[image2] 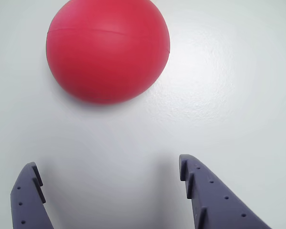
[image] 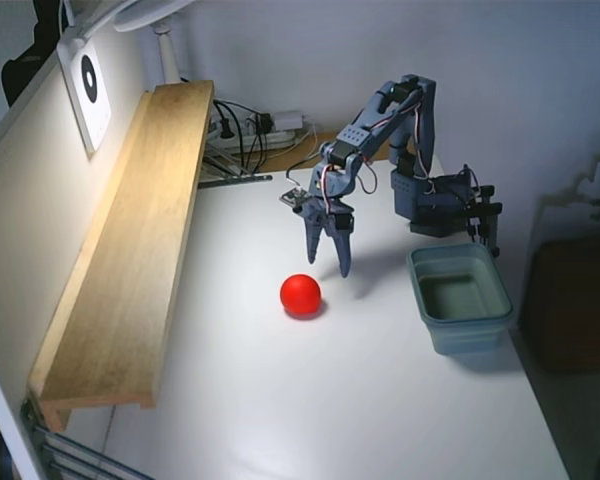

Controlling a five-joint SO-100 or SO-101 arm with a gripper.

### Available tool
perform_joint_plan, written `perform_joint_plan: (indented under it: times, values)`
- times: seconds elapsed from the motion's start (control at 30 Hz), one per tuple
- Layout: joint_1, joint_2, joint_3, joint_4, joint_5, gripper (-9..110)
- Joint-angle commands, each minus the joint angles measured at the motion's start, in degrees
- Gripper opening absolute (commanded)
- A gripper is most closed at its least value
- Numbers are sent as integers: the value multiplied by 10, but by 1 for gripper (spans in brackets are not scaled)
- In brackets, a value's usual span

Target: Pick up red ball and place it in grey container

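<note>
Fingers (image2: 28, 191) are sitting spread wide, gripping nothing; my gripper (image: 327, 259) is hanging tips-down just above the white table (image: 280, 400). Red ball (image: 300, 294) is resting on the table just beside my tips, toward the camera in the fixed view. In the wrist view the ball (image2: 107, 50) is lying ahead of the gap, offset left, not touching either finger. Grey container (image: 460, 298) is standing upright at the right of the fixed view, well apart from the ball, beside my arm base (image: 435, 200).
</note>
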Motion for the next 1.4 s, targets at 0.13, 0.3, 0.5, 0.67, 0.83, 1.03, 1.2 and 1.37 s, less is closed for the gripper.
perform_joint_plan:
  times: [0.13,0.3,0.5,0.67,0.83,1.03,1.2,1.37]
  values:
    - [-6,-4,8,-20,1,38]
    - [-6,-32,-17,-22,1,38]
    - [-6,-98,-83,-23,1,38]
    - [-6,-156,-147,-16,1,38]
    - [-6,-209,-212,-4,1,38]
    - [-6,-270,-292,15,1,38]
    - [-6,-320,-362,35,1,38]
    - [-6,-371,-439,61,1,38]
